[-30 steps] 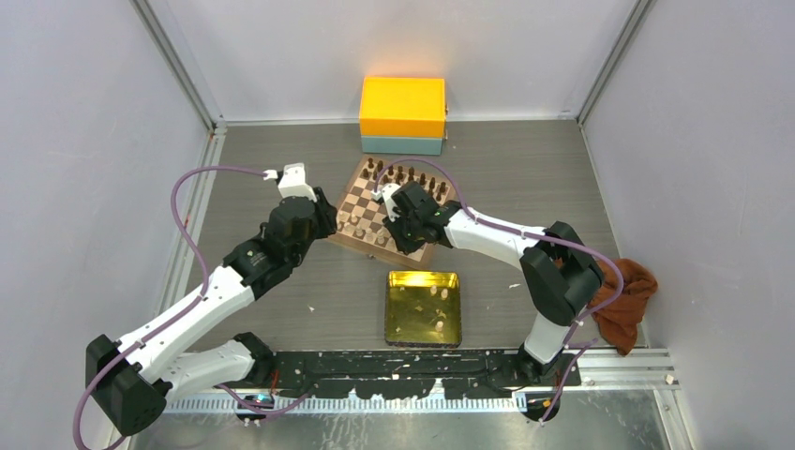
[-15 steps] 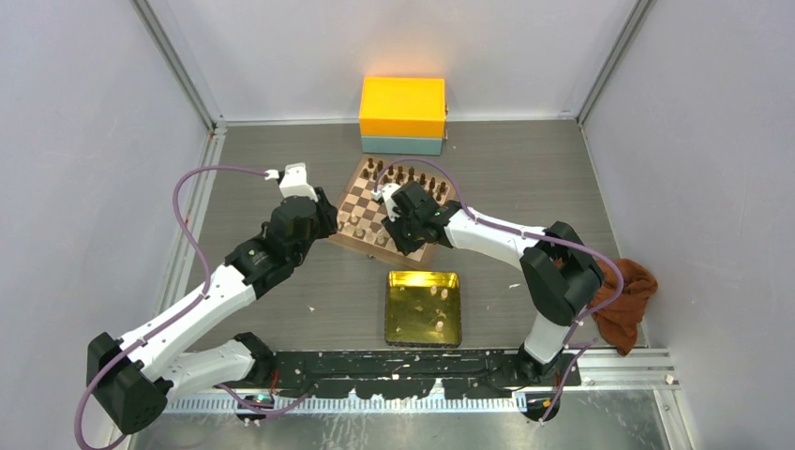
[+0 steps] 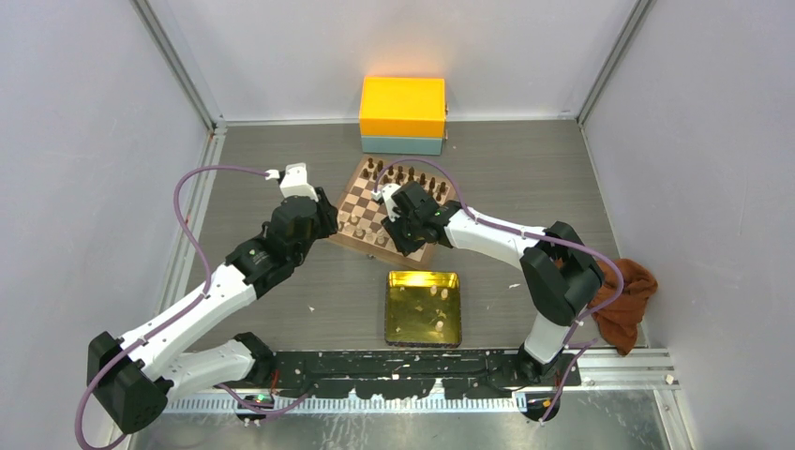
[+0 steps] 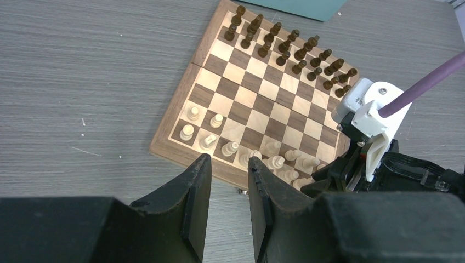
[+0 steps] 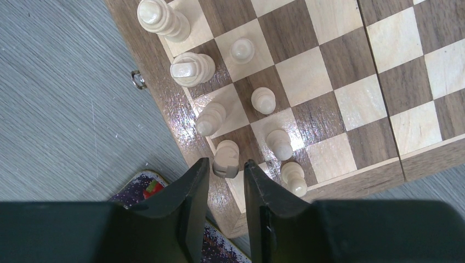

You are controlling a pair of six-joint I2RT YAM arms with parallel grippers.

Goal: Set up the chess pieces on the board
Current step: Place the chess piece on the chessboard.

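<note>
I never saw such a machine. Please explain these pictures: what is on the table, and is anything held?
Two robot arms, each with a two-finger gripper. One picture looks down from above; two come from wrist cameras. On the table: the board, with dark pieces at its far side and cream chess pieces at its near side, a gold tray, a yellow box, a cloth. The left gripper is open, empty. The right gripper has one cream piece between its fingertips; whether it grips, I cannot tell.

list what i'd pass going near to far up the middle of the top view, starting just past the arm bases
tray → board → orange box
</note>
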